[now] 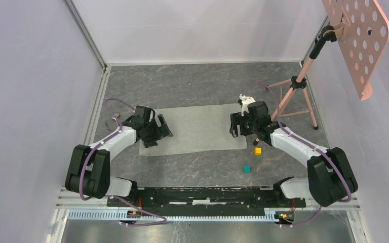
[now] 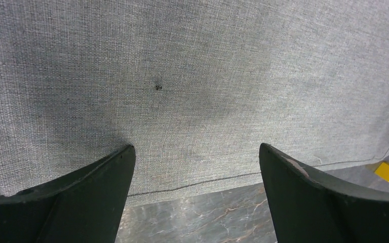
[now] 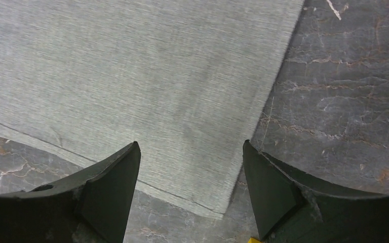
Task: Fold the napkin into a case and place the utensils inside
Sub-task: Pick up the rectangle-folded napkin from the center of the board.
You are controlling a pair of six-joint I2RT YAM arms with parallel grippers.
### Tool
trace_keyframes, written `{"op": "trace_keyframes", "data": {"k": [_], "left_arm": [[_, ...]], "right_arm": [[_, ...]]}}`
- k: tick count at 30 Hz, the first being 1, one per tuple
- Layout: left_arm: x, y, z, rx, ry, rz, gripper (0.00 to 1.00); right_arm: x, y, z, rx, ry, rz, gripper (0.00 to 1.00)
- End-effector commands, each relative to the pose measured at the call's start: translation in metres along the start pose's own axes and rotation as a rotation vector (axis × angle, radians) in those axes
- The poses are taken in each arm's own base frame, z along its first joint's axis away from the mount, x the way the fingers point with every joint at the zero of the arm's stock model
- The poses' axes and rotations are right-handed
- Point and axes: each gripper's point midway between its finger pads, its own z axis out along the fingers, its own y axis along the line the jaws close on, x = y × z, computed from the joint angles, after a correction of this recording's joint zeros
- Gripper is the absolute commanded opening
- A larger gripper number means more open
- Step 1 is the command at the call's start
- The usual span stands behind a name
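The grey-green napkin (image 1: 197,129) lies flat and unfolded in the middle of the marbled table. My left gripper (image 1: 161,135) hangs open over its near-left corner. In the left wrist view, the left gripper (image 2: 196,146) has its jaws wide apart above the napkin's (image 2: 192,91) hemmed near edge, with nothing between them. My right gripper (image 1: 237,132) stands open over the near-right corner. In the right wrist view, the right gripper (image 3: 190,143) straddles that corner of the napkin (image 3: 131,76) and holds nothing. The utensils do not show plainly. A small round silvery shape (image 1: 114,120) by the left arm is too small to tell.
A yellow cube (image 1: 258,151) and a teal cube (image 1: 246,168) sit on the table near the napkin's right corner. The yellow cube (image 2: 387,171) also shows in the left wrist view. A pink tripod (image 1: 294,96) carrying a perforated board (image 1: 359,35) stands at the back right. White walls close in three sides.
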Motion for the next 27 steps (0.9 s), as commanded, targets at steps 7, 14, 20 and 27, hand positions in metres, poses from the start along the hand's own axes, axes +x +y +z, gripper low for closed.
{"op": "trace_keyframes", "data": {"k": [7, 14, 20, 27], "left_arm": [[-0.003, -0.015, -0.037, 0.052, 0.023, 0.02, 1.0], [-0.054, -0.07, -0.105, 0.195, -0.121, 0.227, 1.0], [-0.062, -0.109, -0.131, 0.338, -0.148, 0.389, 1.0], [-0.065, -0.093, -0.129, 0.287, -0.234, 0.467, 1.0]], "right_arm": [[0.0, -0.007, 0.001, 0.035, 0.018, -0.022, 0.8], [-0.009, -0.019, 0.012, 0.122, 0.207, -0.012, 0.79], [-0.015, -0.029, 0.027, 0.171, 0.378, -0.043, 0.72], [-0.019, -0.039, 0.041, 0.224, 0.481, -0.042, 0.64]]}}
